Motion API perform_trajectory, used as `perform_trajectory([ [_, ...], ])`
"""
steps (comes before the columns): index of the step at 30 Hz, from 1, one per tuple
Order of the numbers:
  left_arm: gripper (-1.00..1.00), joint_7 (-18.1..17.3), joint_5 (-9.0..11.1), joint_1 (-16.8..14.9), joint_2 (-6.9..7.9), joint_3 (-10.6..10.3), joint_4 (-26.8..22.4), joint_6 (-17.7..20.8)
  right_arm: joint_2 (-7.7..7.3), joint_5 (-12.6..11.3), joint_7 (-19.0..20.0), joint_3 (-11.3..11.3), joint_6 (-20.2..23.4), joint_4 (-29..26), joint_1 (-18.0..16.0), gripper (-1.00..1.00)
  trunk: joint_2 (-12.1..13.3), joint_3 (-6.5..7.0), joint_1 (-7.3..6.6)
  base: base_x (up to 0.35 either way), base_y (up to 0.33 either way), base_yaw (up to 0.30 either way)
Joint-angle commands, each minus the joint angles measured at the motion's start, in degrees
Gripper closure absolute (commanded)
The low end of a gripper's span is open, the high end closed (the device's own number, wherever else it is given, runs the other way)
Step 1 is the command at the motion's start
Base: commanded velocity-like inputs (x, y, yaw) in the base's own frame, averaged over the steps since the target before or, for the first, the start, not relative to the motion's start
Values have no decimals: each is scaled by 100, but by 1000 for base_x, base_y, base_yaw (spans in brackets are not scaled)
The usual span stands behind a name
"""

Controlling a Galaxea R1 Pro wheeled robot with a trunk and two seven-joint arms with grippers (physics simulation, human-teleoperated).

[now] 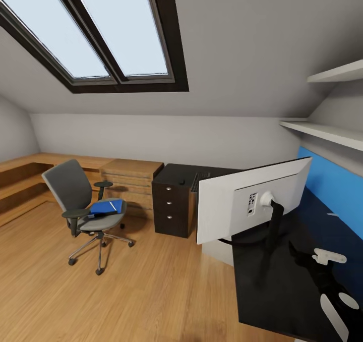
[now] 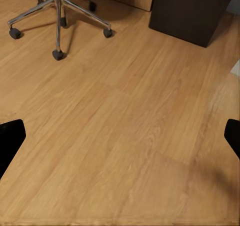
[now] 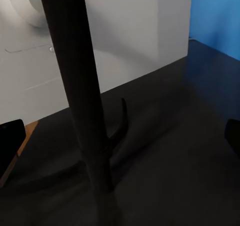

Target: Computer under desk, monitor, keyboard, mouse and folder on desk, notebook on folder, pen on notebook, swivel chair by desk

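Monitor (image 1: 252, 201), a wide flat screen with pale back on a black stand, already sits on the glossy black counter (image 1: 272, 281); both jaws released and empty, so best roll toward the bright blue folder (image 1: 107, 207) on the grey padded swivel chair (image 1: 75, 190) and approach squarely.

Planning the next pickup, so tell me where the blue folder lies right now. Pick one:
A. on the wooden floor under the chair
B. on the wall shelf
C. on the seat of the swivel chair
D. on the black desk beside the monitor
C: the head view shows the blue folder lying on the grey seat of the swivel chair, away from the desk.
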Motion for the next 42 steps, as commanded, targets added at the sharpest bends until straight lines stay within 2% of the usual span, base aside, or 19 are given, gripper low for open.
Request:
perform_trajectory([
  [1,-100,-3,21,-4,6,5,-21,109,2,-61,49,-7,-13,6,-5,-100,-6,-8,1,0,0,0],
  [8,-100,-6,10,-4,11,-5,-228,544,4,-61,44,1,-6,6,-5,-100,-6,-8,1,0,0,0],
  [11,-100,-7,5,-4,11,-8,-508,936,4,-61,42,2,-5,6,-5,-100,-6,-8,1,0,0,0],
  [14,-100,-5,13,-4,23,0,-944,1553,4,-61,40,4,-1,6,-5,-100,-6,-8,1,0,0,0],
  [15,-100,-2,21,-4,28,9,-1210,1937,5,-61,40,4,1,6,-5,-100,-6,-8,1,0,0,0],
  [17,-100,2,27,-4,31,27,-1487,2351,5,-61,40,3,2,6,-5,-100,-6,-8,1,0,0,0],
  [18,-100,5,46,-4,33,63,-1767,2763,5,-61,40,3,3,6,-5,-100,-6,-8,1,0,0,0],
  [20,-100,10,77,-4,30,103,-2033,3150,5,-61,40,3,3,6,-5,-100,-6,-8,1,0,0,0],
  [21,-100,17,104,-4,18,135,-2281,3465,5,-61,40,6,4,6,-5,-100,-6,-8,1,0,0,0],
  [23,-100,19,125,-4,9,157,-2492,3681,20,-61,40,8,4,6,-5,-100,-6,-8,1,0,0,0],
  [28,-100,-6,158,-4,-3,187,-2877,3985,177,-42,42,11,4,9,-5,-100,-6,-8,1,0,0,0],
  [36,-100,-15,230,-4,-8,239,-2960,4036,258,106,40,12,4,17,-5,-100,-6,-8,1,0,0,0],
  [40,-100,-38,536,-4,7,281,-2916,4024,268,131,40,11,4,23,-5,-100,-6,-8,1,0,0,0],
  [41,-100,-57,687,-4,23,294,-2851,4019,270,137,40,11,4,31,-5,-100,-6,-8,1,0,0,0],
  [42,-100,-70,755,-4,33,299,-2803,4017,269,138,40,11,4,38,-5,-100,-6,-8,1,0,0,0],
])
